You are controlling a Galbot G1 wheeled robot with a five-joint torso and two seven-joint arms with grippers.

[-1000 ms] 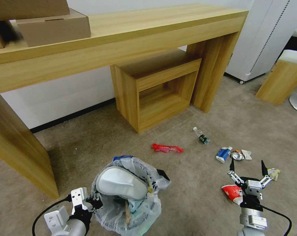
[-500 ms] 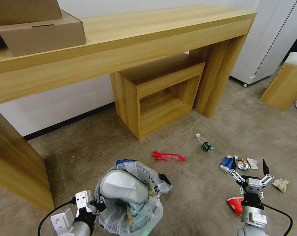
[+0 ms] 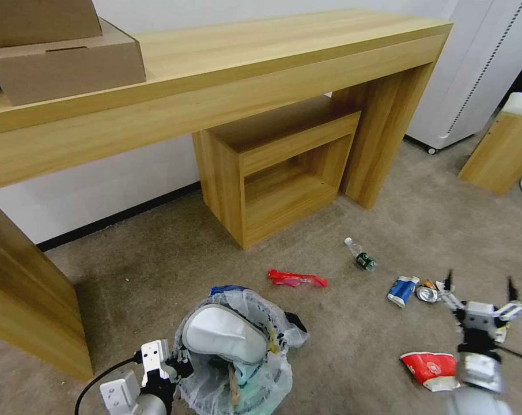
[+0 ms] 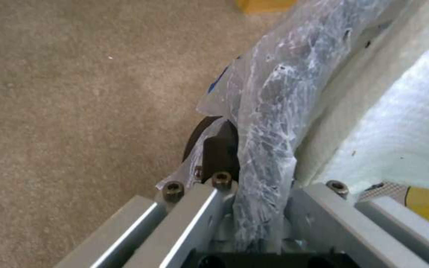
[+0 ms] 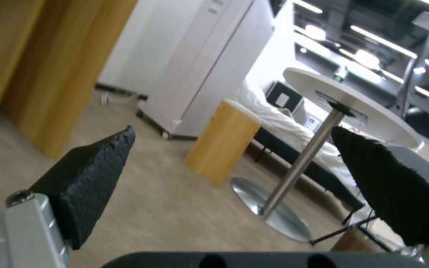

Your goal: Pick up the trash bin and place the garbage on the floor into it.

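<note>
The trash bin (image 3: 244, 374), lined with a crinkled clear bag, is at the bottom of the head view with a white slipper (image 3: 223, 334) lying in it. My left gripper (image 3: 174, 366) is shut on its bagged rim (image 4: 269, 96), pinched between the fingers of the left gripper (image 4: 254, 160). Garbage lies on the carpet: a red wrapper (image 3: 295, 279), a small bottle (image 3: 360, 255), a blue-white packet (image 3: 402, 290), a crushed can (image 3: 427, 294) and a red-white cup (image 3: 431, 369). My right gripper (image 3: 479, 282) hangs open and empty just right of the can, above the cup; its black fingers (image 5: 95, 175) stand wide apart.
A long wooden desk (image 3: 244, 75) with cardboard boxes (image 3: 59, 63) spans the back, and a wooden cubby (image 3: 278, 167) stands under it. A white cabinet (image 3: 485, 63) and a wood stool (image 3: 503, 144) stand at the right. A round pedestal table (image 5: 343, 100) is beyond the stool.
The camera has shifted a little. My right gripper, still open, has moved to the right, off the packet and cup, which now lies fully uncovered. The left gripper keeps its hold on the bin.
</note>
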